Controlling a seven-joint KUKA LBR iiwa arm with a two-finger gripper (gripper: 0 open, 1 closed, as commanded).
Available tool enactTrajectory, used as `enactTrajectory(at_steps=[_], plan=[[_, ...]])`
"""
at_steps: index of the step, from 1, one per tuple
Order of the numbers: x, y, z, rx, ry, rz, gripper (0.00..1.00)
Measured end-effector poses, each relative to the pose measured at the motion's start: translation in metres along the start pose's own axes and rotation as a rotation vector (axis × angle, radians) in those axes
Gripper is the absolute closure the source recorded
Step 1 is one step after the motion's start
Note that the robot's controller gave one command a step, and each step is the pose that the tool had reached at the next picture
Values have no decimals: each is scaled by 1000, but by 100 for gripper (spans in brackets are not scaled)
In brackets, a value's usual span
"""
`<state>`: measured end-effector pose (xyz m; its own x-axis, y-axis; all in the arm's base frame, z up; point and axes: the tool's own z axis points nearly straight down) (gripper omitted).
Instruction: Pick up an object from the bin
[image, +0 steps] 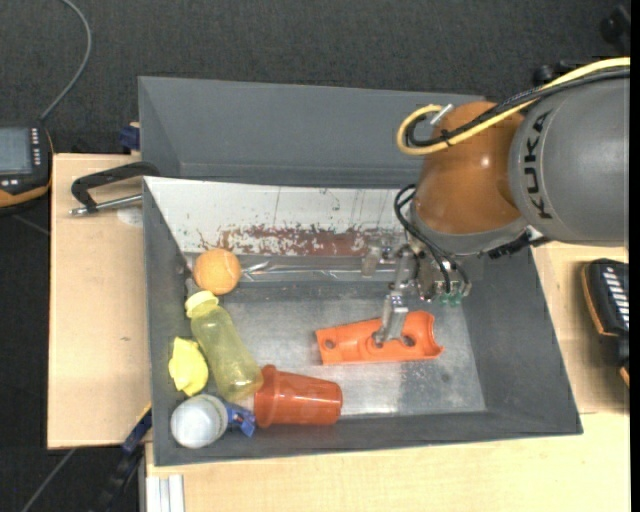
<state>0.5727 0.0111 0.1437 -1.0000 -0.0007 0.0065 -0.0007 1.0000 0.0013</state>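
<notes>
Right of the bin's (520, 380) middle, the gripper (393, 330) is down at the flat orange piece (345, 345) — spread or closed, I cannot tell; better to grip squarely across it, then lift straight.

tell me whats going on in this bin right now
The robot arm reaches in from the right, and its gripper is down at a flat orange plastic piece lying on the floor of the bin, right of the middle. The piece is not lifted. On the left lie an orange ball, a yellowish bottle and a red cup on its side, all apart from the gripper.
</notes>
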Motion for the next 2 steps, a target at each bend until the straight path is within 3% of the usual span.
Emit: enactTrajectory(at_steps=[1, 2], plan=[[-2, 0, -5, 0, -8, 0, 0], [1, 3, 20, 1, -15, -119, 0]])
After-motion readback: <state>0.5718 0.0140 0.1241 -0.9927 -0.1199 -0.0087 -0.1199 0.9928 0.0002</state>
